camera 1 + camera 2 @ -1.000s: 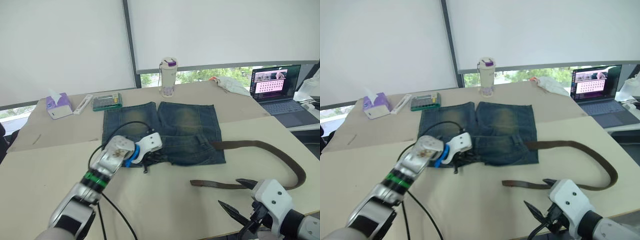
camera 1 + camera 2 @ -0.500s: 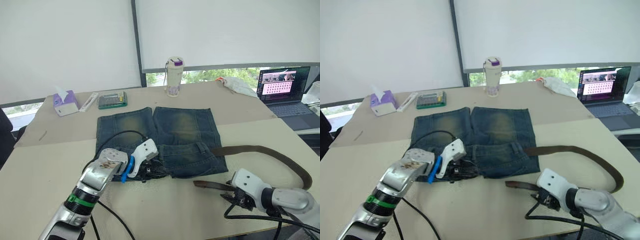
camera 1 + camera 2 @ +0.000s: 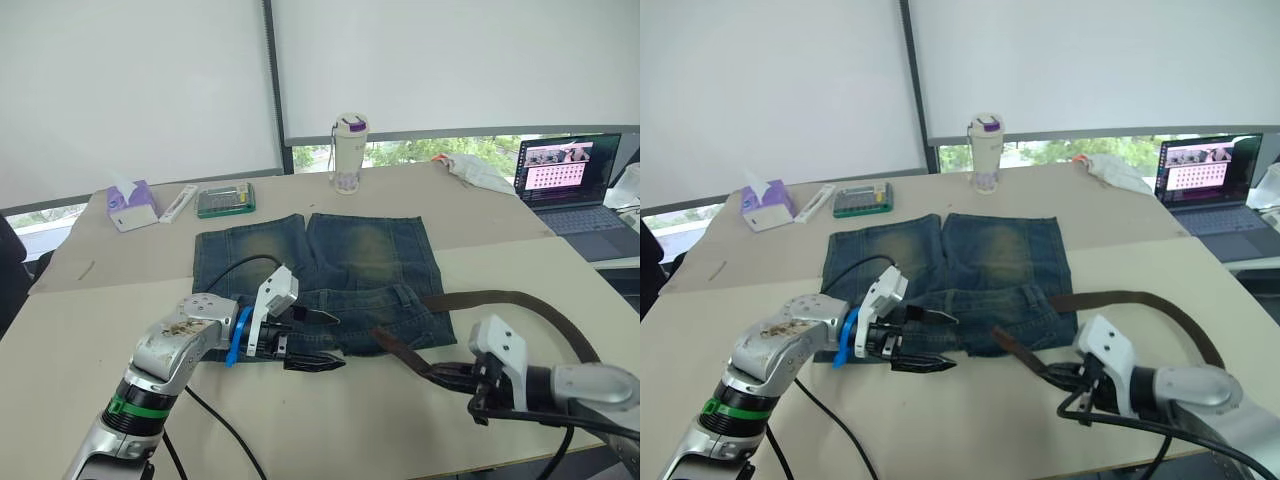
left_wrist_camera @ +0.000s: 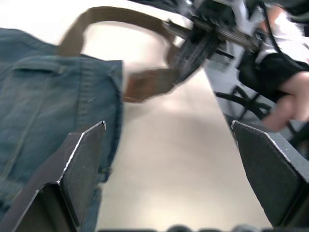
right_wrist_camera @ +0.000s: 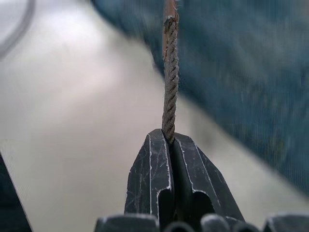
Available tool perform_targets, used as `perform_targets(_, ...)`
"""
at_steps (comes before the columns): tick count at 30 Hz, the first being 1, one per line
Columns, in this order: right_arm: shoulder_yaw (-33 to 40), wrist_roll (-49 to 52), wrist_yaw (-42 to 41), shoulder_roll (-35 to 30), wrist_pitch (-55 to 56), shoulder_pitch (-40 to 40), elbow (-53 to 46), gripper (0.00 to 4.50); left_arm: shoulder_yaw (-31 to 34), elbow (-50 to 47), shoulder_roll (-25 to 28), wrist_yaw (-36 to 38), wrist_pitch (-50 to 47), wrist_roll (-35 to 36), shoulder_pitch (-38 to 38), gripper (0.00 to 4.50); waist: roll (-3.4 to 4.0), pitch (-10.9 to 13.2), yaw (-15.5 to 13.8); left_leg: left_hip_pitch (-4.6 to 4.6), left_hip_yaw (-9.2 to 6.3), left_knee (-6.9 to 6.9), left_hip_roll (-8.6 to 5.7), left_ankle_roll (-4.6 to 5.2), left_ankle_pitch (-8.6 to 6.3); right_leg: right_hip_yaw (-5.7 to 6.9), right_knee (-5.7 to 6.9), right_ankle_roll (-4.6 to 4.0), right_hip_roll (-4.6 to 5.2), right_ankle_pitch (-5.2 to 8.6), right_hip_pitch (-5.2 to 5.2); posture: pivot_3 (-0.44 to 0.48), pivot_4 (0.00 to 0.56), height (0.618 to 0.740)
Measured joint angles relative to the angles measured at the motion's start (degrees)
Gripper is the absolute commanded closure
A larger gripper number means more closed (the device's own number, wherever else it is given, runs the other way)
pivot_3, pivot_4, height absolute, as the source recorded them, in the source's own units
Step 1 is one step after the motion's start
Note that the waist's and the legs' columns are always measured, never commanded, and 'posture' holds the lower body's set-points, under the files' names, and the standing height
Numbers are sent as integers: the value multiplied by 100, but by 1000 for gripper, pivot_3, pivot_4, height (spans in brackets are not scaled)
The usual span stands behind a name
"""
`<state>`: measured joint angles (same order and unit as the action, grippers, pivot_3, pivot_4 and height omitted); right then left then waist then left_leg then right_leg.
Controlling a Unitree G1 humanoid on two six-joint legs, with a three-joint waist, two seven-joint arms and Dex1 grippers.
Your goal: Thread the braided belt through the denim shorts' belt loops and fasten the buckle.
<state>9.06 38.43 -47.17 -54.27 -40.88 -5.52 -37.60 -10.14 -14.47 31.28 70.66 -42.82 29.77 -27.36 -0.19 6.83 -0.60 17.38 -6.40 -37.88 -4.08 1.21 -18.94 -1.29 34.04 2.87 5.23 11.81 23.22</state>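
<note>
We are seeing the braided belt [image 3: 520,303] lying on the table [image 3: 90,330] to the right of the denim shorts [image 3: 330,280], its long axis running roughly left to right. It is leaving the shorts' waistband at their right edge, sweeping out in a wide loop toward the right and curving back. Its free end [image 3: 395,343] is pointing left and slightly away from us, toward the near right corner of the shorts, and is reaching just to the denim edge.

Our right gripper [image 3: 443,373] is clamping that end edge-on between closed fingers, so the strap is sticking straight out ahead of the claw toward the shorts.

Our left gripper [image 3: 318,340] is hovering at the shorts' near waistband edge, left of the belt tip, its fingers spread wide and pointing right; in the left wrist view, the denim and the belt end are lying between them.
</note>
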Motion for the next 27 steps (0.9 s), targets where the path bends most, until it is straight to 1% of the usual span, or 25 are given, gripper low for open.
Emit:
perform_targets(3, -244, 145, -2, 44, -206, 457, -94, 4484, -74, 237, -31, 114, -2, 112, -343, 21, 0, 0, -15, 2, -5, 0, -3, 0, 0, 7, -2, -1, 4, 0, -1, 0, 150, 740)
perform_targets(6, -490, 120, -13, 27, -327, 687, -117, 4484, -272, 436, -51, 262, 24, 117, -593, 21, 1, -1, -16, 4, -7, -1, -6, -7, 5, 9, -4, -1, 6, 0, 0, 0, 150, 740)
perform_targets(7, -534, 118, -13, 21, -334, 714, -118, 4500, -345, 498, -51, 311, 58, 100, -649, 575, 1, -1, -10, 4, -7, 0, -5, -12, 7, 9, -4, -1, 5, 0, 1, 0, 150, 740)
perform_targets(8, -566, 118, -13, 21, -347, 740, -121, 4500, -407, 557, -52, 352, 87, 81, -689, 821, 1, 0, -7, 4, -7, 0, -4, -12, 7, 9, -4, -1, 5, -1, 1, 0, 150, 740)
perform_targets(11, -632, 107, -10, 20, -423, 800, -126, 4500, -619, 815, -96, 463, 259, -47, -827, 1879, 1, 0, -7, 5, -7, 0, -3, -10, 6, 10, -3, -1, 4, -1, 2, 0, 150, 740)
perform_targets(12, -646, 106, -6, 20, -445, 853, -133, 4500, -660, 886, -140, 468, 319, -72, -853, 2152, 1, 0, -7, 5, -7, 0, -3, -10, 6, 9, -3, -2, 5, -1, 2, 0, 150, 740)
perform_targets(13, -650, 107, 3, 21, -468, 923, -166, 4500, -718, 962, -228, 469, 392, -111, -887, 2545, 1, 0, -7, 5, -7, 0, -3, -10, 6, 9, -3, -1, 5, -1, 2, 0, 150, 740)
perform_targets(14, -650, 108, 3, 21, -470, 933, -178, 4500, -731, 975, -245, 469, 401, -117, -892, 2762, 1, 0, -9, 6, -8, 0, -3, -10, 6, 10, -3, -1, 5, -1, 2, 0, 150, 740)
perform_targets(15, -655, 111, 12, 27, -487, 944, -227, 4500, -791, 1033, -277, 467, 423, -147, -913, 3223, 1, 0, -10, 7, -11, 0, -3, -10, 6, 12, -4, -1, 4, -1, 2, 0, 150, 740)
perform_targets(17, -711, 116, 69, 105, -515, 1004, -256, 4500, -850, 1163, -367, 447, 455, -203, -1008, 3827, 0, 1, -11, 7, -12, -1, -3, -10, 7, 13, -3, -2, 5, -1, 3, 0, 150, 740)
perform_targets(18, -731, 115, 151, 207, -528, 1065, -258, 4128, -892, 1174, -375, 457, 510, -251, -1025, 4232, -1, 1, -8, 7, -12, -1, -3, -11, 7, 13, -3, -2, 5, -1, 3, 0, 150, 740)
perform_targets(19, -727, 110, 223, 260, -531, 1087, -257, 3702, -899, 1213, -380, 458, 528, -272, -1036, 4496, 0, 1, -8, 7, -13, 0, -3, -12, 7, 12, -3, -2, 5, -1, 4, 0, 150, 740)
perform_targets(21, -649, 103, 268, 253, -531, 987, -256, 3059, -921, 1349, -398, 426, 536, -327, -1071, 4500, 1, 2, -8, 8, -13, 0, -3, -10, 7, 13, -3, -2, 4, -1, 5, 0, 150, 740)
perform_targets(23, -287, 158, 493, 340, -607, 701, -332, 2443, -827, 1558, -533, 217, 251, -262, -1121, 4500, 4, 0, -35, 15, -21, -1, -5, -10, 7, 20, -3, -2, 7, -1, 6, 0, 150, 740)
perform_targets(25, 363, 493, 763, 523, -718, 438, -525, 2443, -660, 1678, -743, -64, -218, -102, -1192, 4500, 1, 2, -65, 21, -31, -6, -9, -4, 4, 26, -2, -1, 10, -1, 8, 0, 150, 740)
perform_targets(27, 1106, 1151, 1079, 695, -826, 98, -879, 2443, -459, 1698, -900, -354, -771, 111, -1286, 4500, -2, 4, -65, 21, -39, -6, -7, -3, 3, 29, -1, -1, 8, -1, 8, 0, 150, 740)
